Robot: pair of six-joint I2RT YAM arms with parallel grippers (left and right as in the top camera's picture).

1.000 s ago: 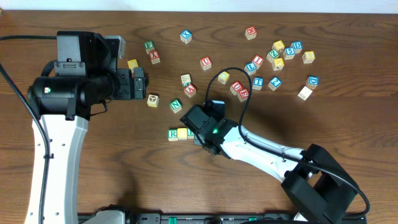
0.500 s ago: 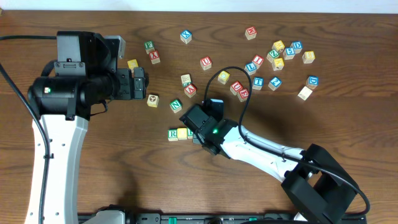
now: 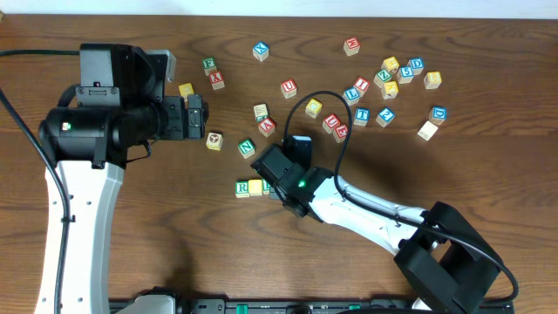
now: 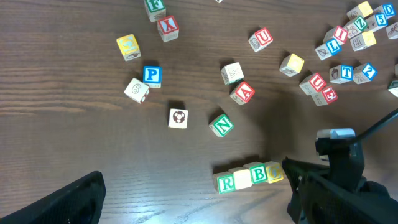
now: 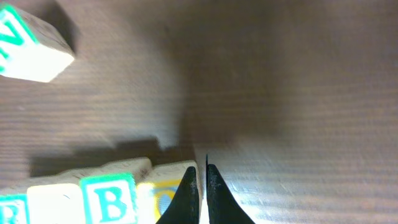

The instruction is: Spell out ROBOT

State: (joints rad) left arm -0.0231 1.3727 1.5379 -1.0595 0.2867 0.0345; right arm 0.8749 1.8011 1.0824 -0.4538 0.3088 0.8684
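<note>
Down low, right arm (image 3: 366,205) stretched to the block row (image 4: 244,178) — right tool (image 5: 200,186) pressed together, left tool (image 3: 197,117) spread.

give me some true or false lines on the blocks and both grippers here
1. The row of cubes reads R, yellow, B, yellow. True.
2. The blue T cube is already in that row. False: it lies far off in the scattered group.
3. The right gripper is shut, its tips beside the row's last yellow cube. True.
4. The green N cube touches the row. False: it lies apart from it.
5. The left gripper grips a cube. False: it is open and empty.
</note>
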